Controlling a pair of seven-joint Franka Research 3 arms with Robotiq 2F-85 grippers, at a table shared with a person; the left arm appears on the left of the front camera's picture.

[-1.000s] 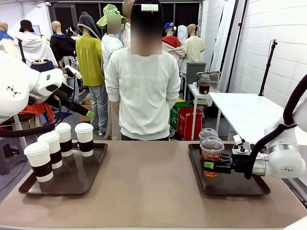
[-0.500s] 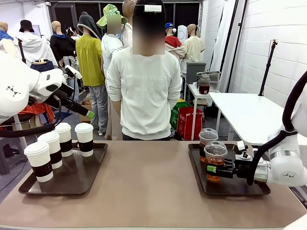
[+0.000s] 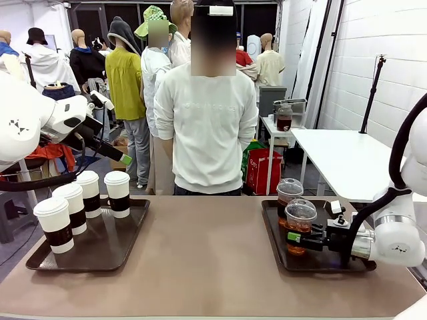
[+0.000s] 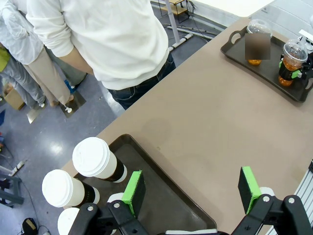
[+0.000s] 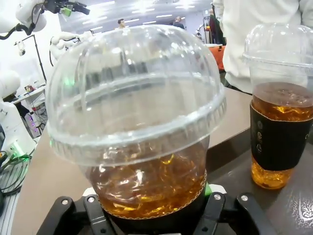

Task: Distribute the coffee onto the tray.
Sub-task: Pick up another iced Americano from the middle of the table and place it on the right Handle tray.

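- Two trays seen from the front view: left tray with four lidded paper cups in brown sleeves, grouped at its left and far side; right tray with two clear dome-lidded cups of amber-brown coffee.
- Right gripper clamped around the nearer dome cup, green pads against its lower half; cup upright, base at the tray floor, contact with the tray not certain. Second dome cup just behind it, standing on the same tray, close but whether touching cannot be told.
- Left gripper raised above the left tray, well clear of the paper cups; finger spread not readable from this side.
- Standing at the far edge of the table: a person in a white sweatshirt, arms behind the back.
- From the left wrist view: left gripper's green fingers spread wide with nothing between them, above the near corner of the left tray; three paper cup lids at lower left; right tray with both dome cups far off at upper right.
- From the right wrist view: nearer dome cup held between the black fingers low on its body, ice and amber liquid inside; second dome cup with a dark sleeve to the right on the dark tray, apart from the held one.
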